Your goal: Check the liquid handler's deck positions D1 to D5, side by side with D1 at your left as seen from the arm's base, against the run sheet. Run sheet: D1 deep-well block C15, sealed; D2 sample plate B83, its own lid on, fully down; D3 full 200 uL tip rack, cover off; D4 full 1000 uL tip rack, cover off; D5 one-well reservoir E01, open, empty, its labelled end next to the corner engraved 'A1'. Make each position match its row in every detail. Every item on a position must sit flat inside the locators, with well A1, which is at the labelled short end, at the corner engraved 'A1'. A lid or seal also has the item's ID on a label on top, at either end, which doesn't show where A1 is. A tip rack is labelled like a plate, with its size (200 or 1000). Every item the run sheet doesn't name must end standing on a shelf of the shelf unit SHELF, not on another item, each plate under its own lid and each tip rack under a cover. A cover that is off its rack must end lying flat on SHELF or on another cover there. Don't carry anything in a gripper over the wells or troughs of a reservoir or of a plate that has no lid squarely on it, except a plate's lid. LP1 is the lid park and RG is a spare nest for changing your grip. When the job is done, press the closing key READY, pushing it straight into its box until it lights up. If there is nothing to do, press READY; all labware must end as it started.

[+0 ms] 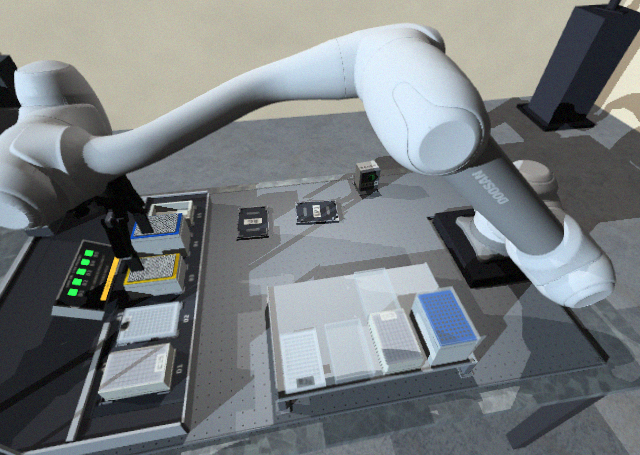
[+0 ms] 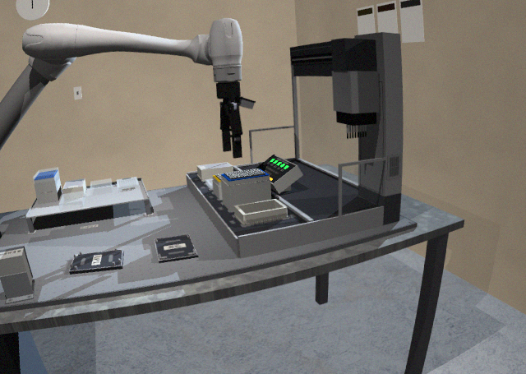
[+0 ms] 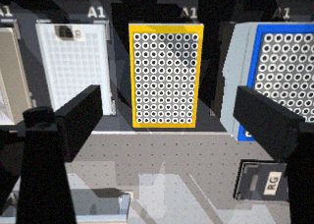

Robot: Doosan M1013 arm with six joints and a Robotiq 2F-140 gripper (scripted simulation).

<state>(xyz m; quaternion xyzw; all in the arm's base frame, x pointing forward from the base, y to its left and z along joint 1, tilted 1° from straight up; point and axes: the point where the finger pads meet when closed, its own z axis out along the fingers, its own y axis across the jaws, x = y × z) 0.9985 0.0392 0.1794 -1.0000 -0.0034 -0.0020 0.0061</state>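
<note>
- Our end effector (image 2: pixel 231 149) hangs open and empty above the deck.
- We see the yellow rack (image 3: pixel 166 76) directly below, centred between the fingers, uncovered.
- The blue rack (image 3: pixel 287 72) sits just beside it.

Grey table (image 2: pixel 297 257) bearing handler (image 2: pixel 306 234), shelf (image 2: pixel 85 202)
</note>
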